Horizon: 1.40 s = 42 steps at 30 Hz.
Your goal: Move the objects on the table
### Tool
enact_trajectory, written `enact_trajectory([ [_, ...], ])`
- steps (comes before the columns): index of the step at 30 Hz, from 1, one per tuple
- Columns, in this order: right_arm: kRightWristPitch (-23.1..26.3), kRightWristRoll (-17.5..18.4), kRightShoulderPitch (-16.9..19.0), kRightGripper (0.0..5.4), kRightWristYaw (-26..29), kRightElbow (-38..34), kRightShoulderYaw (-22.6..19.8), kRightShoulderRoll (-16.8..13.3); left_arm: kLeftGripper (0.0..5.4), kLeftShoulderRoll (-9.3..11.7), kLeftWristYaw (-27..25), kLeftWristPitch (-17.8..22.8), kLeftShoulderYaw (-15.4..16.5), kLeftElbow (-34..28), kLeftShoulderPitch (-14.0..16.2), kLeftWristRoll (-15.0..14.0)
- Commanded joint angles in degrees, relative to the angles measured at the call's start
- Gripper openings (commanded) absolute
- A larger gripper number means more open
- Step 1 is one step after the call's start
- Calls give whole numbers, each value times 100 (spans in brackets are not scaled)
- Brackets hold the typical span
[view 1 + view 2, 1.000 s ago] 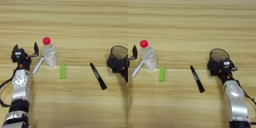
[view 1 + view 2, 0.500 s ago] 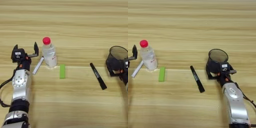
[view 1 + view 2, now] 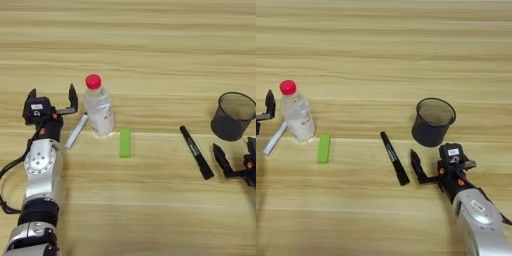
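Note:
A clear bottle [image 3: 99, 109] with a red cap stands upright left of the table's middle. Against its left side a white marker [image 3: 75, 132] lies slanted. My left gripper [image 3: 52, 98] is open just left of the bottle, its fingers spread above the marker's far end and holding nothing. A dark translucent cup [image 3: 433, 121] stands upright on the right. A long black marker [image 3: 394, 158] lies to the left of it. My right gripper [image 3: 438, 167] is open, just nearer me than the cup and apart from it, one finger close to the black marker's near tip.
A small green block [image 3: 125, 142] lies flat between the bottle and the black marker. The light wooden table [image 3: 150, 45] fills the picture. My right forearm [image 3: 481, 220] comes in from the lower right.
My right gripper has let go of the cup and drawn back toward me, leaving it standing. The left arm, bottle and markers have not moved.

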Motion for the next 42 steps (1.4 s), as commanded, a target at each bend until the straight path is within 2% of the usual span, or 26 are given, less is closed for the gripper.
enact_trajectory([
  [1,279,191,198,540,252,-419,230,-123,540,-40,51,-12,-9,-48,35,38],
  [6,246,242,192,540,387,-600,501,-95,540,-40,55,-8,-9,-43,32,38],
  [10,185,128,163,540,408,-570,686,-138,540,-33,50,-4,-5,-18,18,34],
  [17,-69,-505,9,540,329,-88,1215,-314,540,-42,59,6,-4,-44,31,30],
  [20,-195,-690,-54,540,267,173,1275,-352,540,-47,63,12,-6,-70,44,29],
  [25,-254,-785,-88,540,230,480,1260,-332,540,-51,66,24,-7,-106,62,27],
  [28,-230,-821,-133,495,151,677,1224,-329,540,-52,67,29,-9,-124,70,31],
  [35,-149,-572,-145,407,221,747,1172,-237,540,-50,69,44,-8,-149,81,32],
  [42,-49,-470,-170,326,228,866,1180,-205,540,-51,72,44,-9,-156,83,35],
])
